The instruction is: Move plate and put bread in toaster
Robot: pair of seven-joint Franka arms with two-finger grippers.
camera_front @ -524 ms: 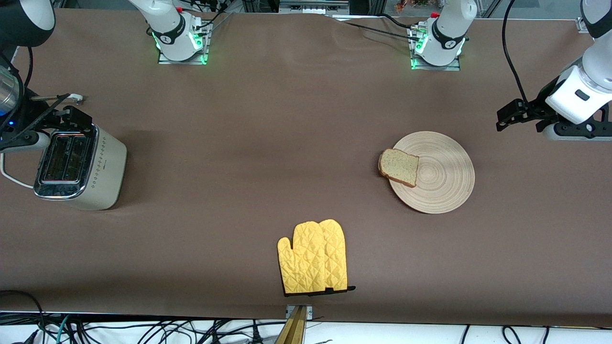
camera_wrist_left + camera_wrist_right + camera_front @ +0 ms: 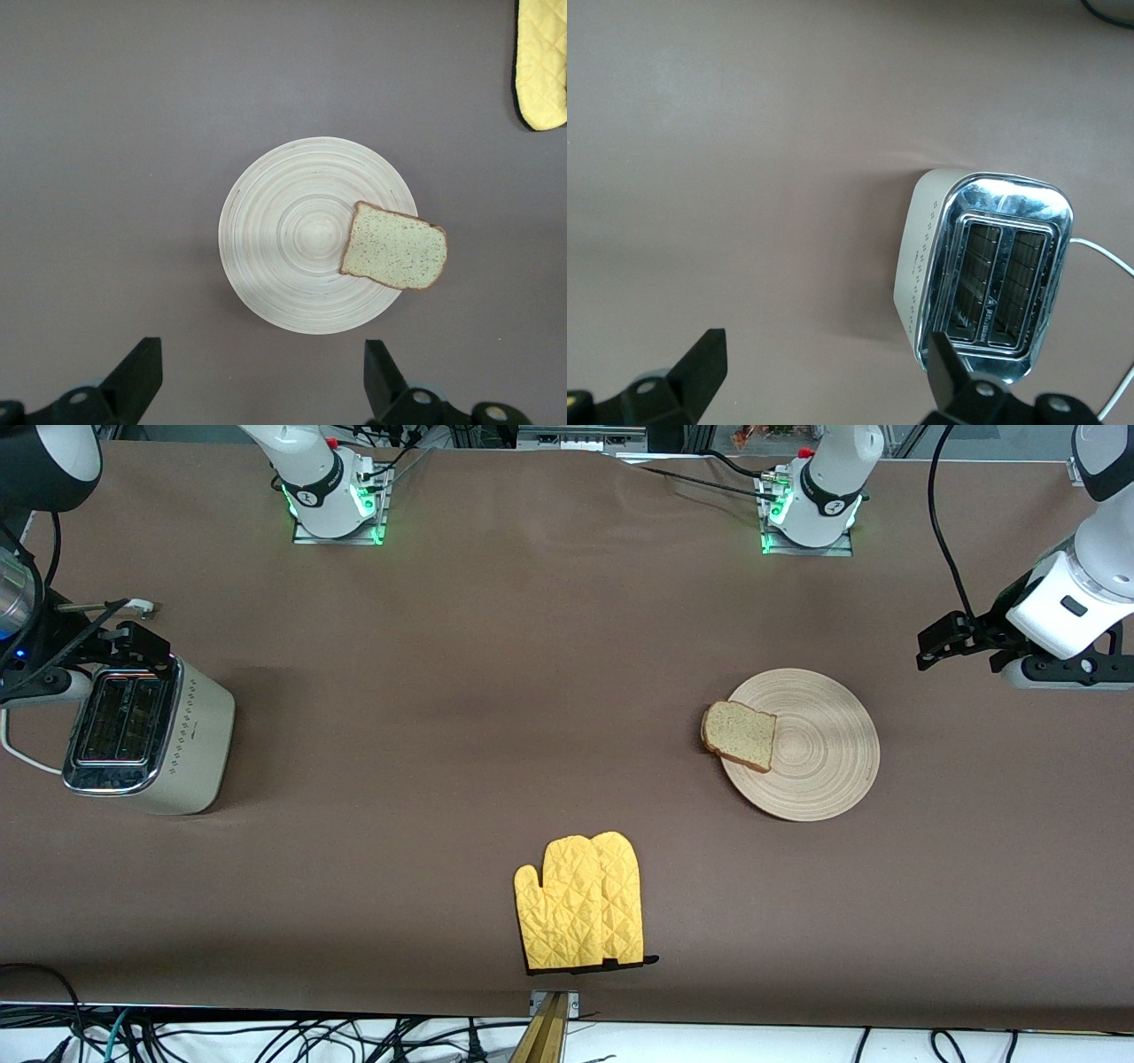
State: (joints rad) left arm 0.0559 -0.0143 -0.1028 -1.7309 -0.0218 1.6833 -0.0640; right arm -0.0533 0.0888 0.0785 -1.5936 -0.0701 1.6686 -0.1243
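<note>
The bread (image 2: pixel 739 735) lies overhanging the wooden plate's (image 2: pixel 819 766) rim toward the toaster (image 2: pixel 146 731), which stands well apart at the right arm's end. Left gripper (image 2: pixel 939 642) and right gripper (image 2: pixel 133 642) hover spread wide, holding nothing.

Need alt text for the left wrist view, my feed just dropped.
Looking straight down, a round wooden plate sits on the brown table, with a bread slice overhanging its rim. The left tool's open fingers frame the edge of the view, holding nothing. A yellow oven mitt shows at one corner.
</note>
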